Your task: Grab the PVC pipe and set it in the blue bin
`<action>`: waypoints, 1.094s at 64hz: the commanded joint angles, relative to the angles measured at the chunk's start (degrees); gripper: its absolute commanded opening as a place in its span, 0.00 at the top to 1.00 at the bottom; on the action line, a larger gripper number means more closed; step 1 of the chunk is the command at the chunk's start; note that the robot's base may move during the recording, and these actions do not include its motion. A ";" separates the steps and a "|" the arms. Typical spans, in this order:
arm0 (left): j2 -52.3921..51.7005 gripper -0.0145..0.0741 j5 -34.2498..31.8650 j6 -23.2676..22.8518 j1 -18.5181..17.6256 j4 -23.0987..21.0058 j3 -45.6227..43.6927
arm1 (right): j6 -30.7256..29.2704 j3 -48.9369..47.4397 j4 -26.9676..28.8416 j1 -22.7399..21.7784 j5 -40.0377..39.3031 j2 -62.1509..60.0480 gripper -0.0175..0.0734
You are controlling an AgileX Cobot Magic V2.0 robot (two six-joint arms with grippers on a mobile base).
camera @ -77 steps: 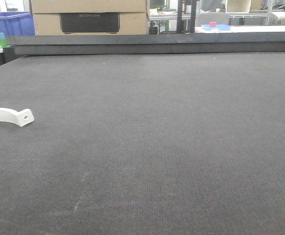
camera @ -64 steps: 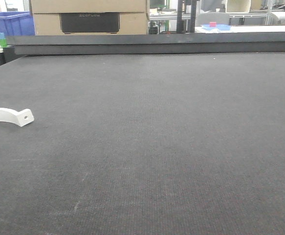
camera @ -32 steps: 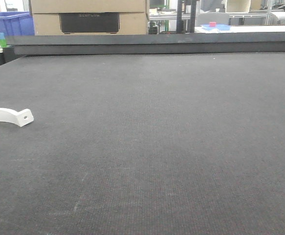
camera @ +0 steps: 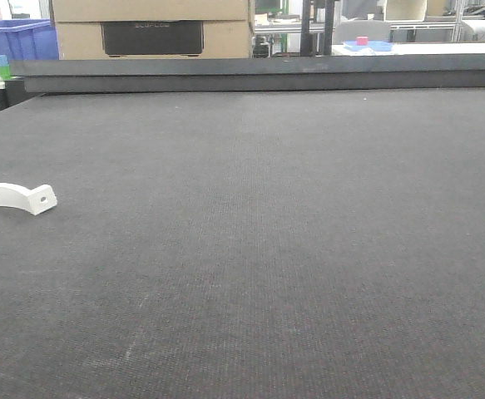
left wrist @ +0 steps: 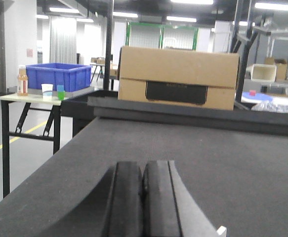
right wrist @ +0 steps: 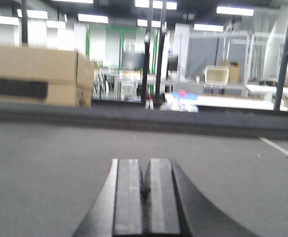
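The PVC pipe (camera: 13, 196), a small white arch ending in a flat tab with a hole, lies on the dark mat at the left edge of the front view. A white corner (left wrist: 222, 230) at the bottom of the left wrist view may be part of it. The blue bin (camera: 13, 37) stands far back left on a side table, and the left wrist view also shows the blue bin (left wrist: 60, 77). My left gripper (left wrist: 143, 168) is shut and holds nothing. My right gripper (right wrist: 144, 165) is likewise shut and holds nothing. Neither gripper appears in the front view.
A cardboard box (camera: 150, 29) stands behind a raised black rail (camera: 259, 75) at the table's far edge. Beside the bin, the side table (left wrist: 15, 98) carries a bottle and cups. The dark table's left edge (left wrist: 60, 153) drops to the floor.
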 commanded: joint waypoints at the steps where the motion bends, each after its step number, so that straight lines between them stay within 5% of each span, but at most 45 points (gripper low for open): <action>1: -0.21 0.96 -0.26 -0.09 -0.01 -0.75 -1.43 | -0.19 -1.02 4.24 -0.02 -0.70 0.09 0.99; 11: 0.73 0.96 5.06 -0.09 -0.01 -0.30 -9.47 | -0.19 -6.65 4.77 -0.02 0.76 0.73 0.99; 24: 11.84 0.96 17.50 -0.09 -0.01 6.71 -24.83 | -0.19 -17.63 8.24 -0.02 6.17 9.70 0.99; 33: 23.97 0.96 28.49 -0.09 -0.01 8.00 -36.90 | -0.19 -30.36 8.24 -0.02 19.48 19.50 0.99; 43: 37.83 0.96 37.37 -0.09 -0.01 14.11 -45.58 | -0.19 -43.76 6.65 -0.02 36.61 33.29 0.99; 53: 50.40 0.96 42.75 -0.09 -0.01 12.79 -51.15 | -0.19 -50.68 4.41 -0.02 45.94 46.34 0.99; 70: 65.32 0.96 42.68 -0.09 -0.01 6.51 -52.06 | -0.19 -51.04 4.27 -0.02 48.72 62.35 0.99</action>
